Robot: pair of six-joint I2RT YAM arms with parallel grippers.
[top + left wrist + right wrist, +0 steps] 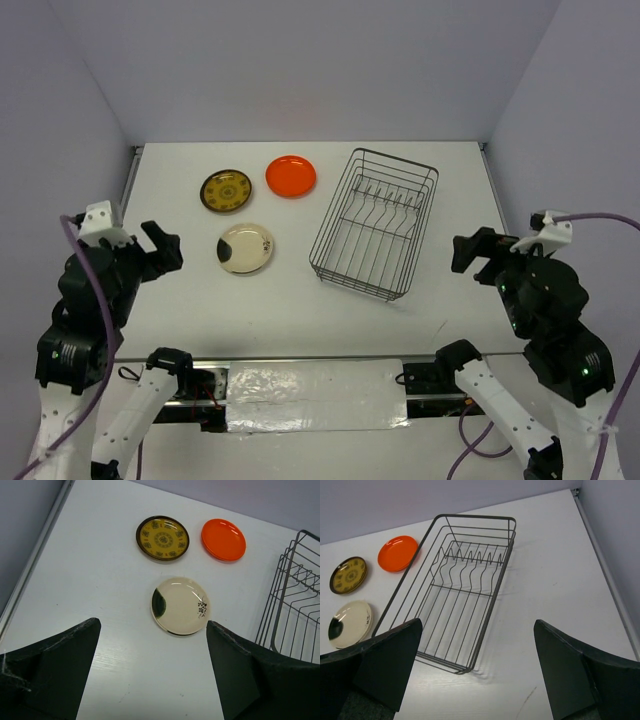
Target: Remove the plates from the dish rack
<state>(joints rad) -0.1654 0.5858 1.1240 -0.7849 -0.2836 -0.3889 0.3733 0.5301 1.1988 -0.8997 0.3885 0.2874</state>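
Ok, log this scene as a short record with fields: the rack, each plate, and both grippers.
dish rack: empty, right of centre on the table
orange plate: flat on table, left of rack, far side
yellow-brown patterned plate: flat, left of orange plate
cream plate with dark blotch: flat, nearest the arms
left gripper: open, empty, left of plates
right gripper: open, empty, right of rack

In the left wrist view the picture's right edge cuts off the dark grey wire dish rack, showing only its left side. In both wrist views the black jaws run off the bottom edge. From above, the dark yellow-brown round plate has a pattern too small to read.
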